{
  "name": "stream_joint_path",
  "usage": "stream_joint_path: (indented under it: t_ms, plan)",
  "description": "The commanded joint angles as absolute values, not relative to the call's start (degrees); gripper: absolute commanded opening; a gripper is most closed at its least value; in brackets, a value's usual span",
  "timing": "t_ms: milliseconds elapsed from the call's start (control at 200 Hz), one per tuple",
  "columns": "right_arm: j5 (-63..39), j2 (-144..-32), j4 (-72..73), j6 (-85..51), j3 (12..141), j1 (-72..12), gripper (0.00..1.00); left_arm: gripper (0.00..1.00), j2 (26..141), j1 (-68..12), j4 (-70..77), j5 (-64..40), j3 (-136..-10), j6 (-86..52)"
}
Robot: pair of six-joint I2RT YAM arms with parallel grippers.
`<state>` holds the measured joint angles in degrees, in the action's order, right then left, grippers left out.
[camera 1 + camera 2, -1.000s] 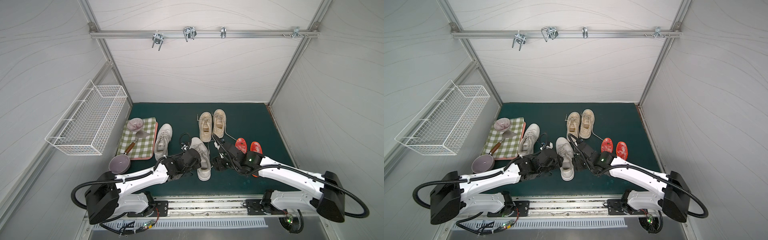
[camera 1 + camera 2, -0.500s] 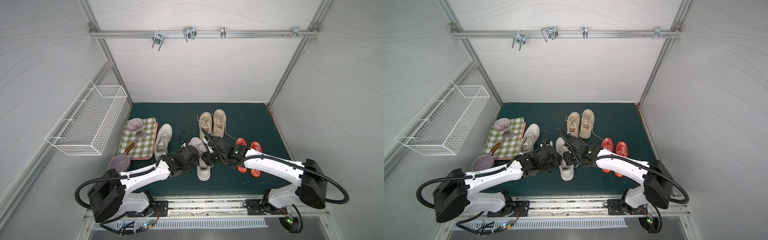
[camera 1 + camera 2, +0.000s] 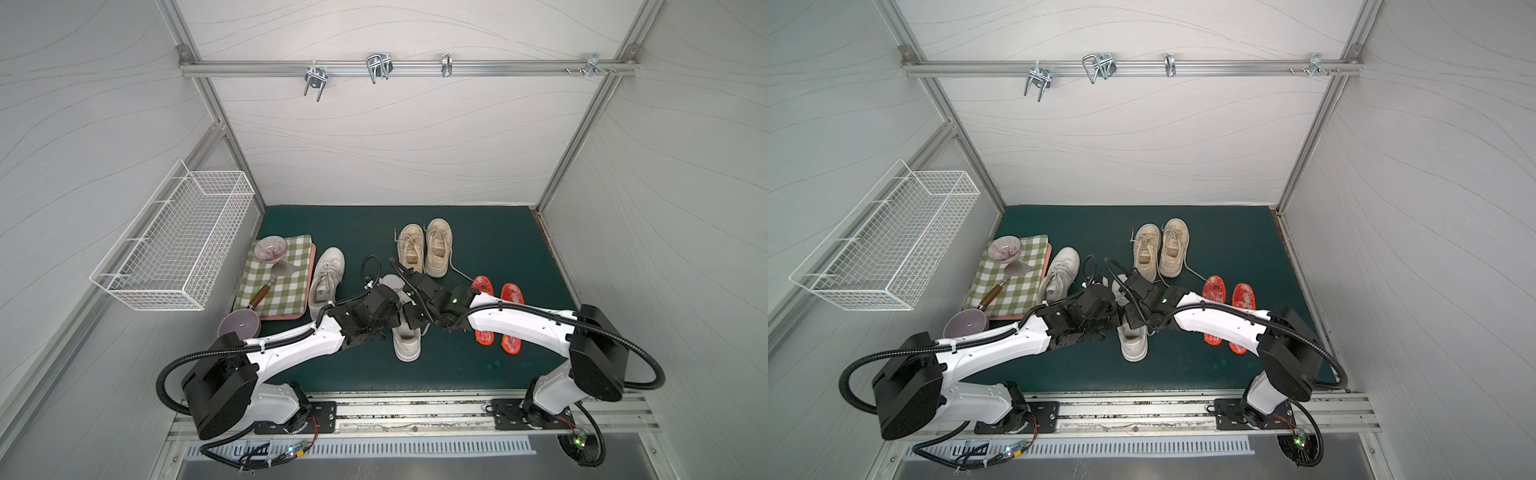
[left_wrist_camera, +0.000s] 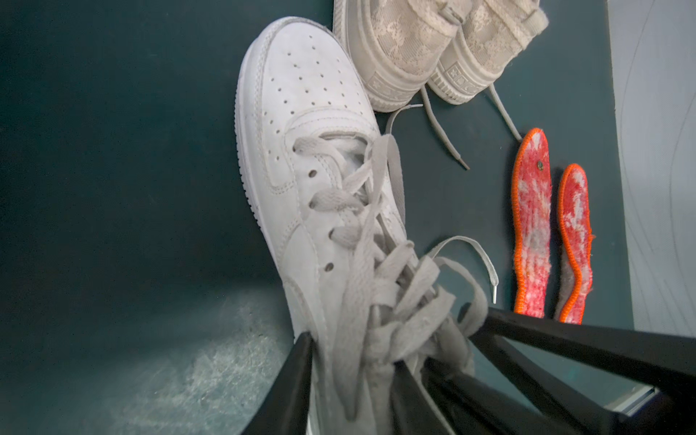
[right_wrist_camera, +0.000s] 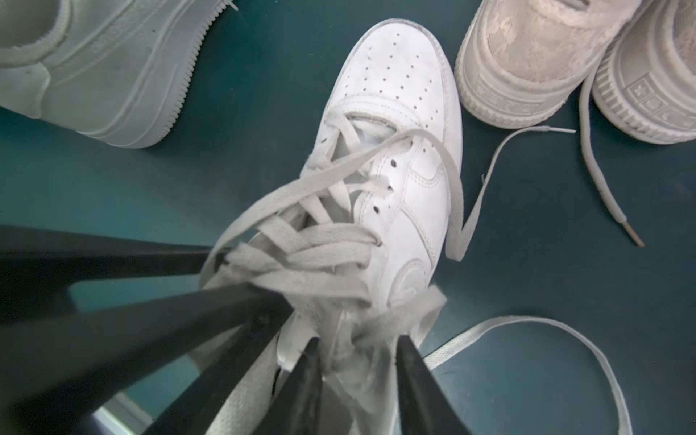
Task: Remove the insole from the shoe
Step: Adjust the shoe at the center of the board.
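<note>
On the green mat (image 3: 478, 249), the left gripper (image 4: 356, 361) pinches the laced side of the white sneaker (image 3: 407, 345) and the right gripper (image 5: 359, 341) its tongue, the insole hidden inside, so if you pull now you risk snagging laces or lifting the shoe.

Light is bright and even; edges bow, wrist-view foregrounds blur.

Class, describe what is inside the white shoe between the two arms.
Loose laces cross the opening of the shoe, and the left gripper and right gripper sit at it. Whether an insole lies inside cannot be seen: laces and grippers cover the interior.
</note>
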<state>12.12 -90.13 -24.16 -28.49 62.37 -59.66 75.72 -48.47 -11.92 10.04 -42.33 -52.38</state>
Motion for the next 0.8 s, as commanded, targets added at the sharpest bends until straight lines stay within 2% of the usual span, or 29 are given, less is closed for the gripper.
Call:
stream_joint_path:
  t_ms: [0,115,280,575,795]
  plan:
    - [15.1,-92.1,-24.6,-28.5,64.5,-59.4,0.26,0.27,76.2,-47.9,-11.3,11.7,-44.5,-52.3]
    - [17.2,-91.2,-25.3,-28.9,63.7,-59.1,0.18,0.20,75.0,-47.8,-13.4,13.4,-44.1,-52.4]
    - [22.2,-89.2,-27.7,-29.3,61.1,-58.3,0.17,0.10,71.3,-46.9,-14.6,15.4,-40.6,-53.1]
    - [24.2,-83.2,-30.1,-32.0,50.7,-48.3,0.11,0.10,60.5,-44.2,-16.8,18.5,-31.2,-55.5]
    - [22.7,-84.2,-28.4,-31.4,50.0,-51.6,0.09,0.13,61.7,-43.8,-14.1,15.5,-29.3,-55.4]
